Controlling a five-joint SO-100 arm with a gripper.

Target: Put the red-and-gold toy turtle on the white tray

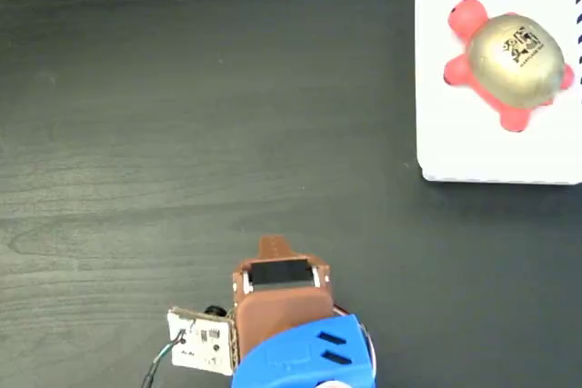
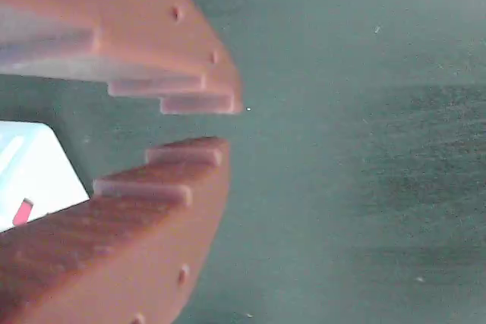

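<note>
- The red-and-gold toy turtle (image 1: 509, 63) lies on the white tray (image 1: 455, 147) at the upper right of the fixed view, its gold shell up with the black printed mark showing.
- Its red head points toward the upper left of the frame, and its red legs stick out around the shell; all of it rests inside the tray's edges.
- The tray is cut off by the top and right edges of the frame; dark diagonal stripes run along its top edge, and its lower part is bare white.
- The arm (image 1: 282, 324) sits at the bottom centre of the fixed view, well apart from the tray, with brown parts, a blue part at the frame's lower edge and a small circuit board (image 1: 202, 343) with wires on its left.
- In the wrist view the claw (image 2: 220, 123) fills the left half of the frame: two brown stepped fingers with a narrow gap between their tips, nothing between them.
- Behind the claw in the wrist view is the dark wood-grain surface (image 2: 364, 149); a white corner of the tray with a bit of red shows at the left edge.
</note>
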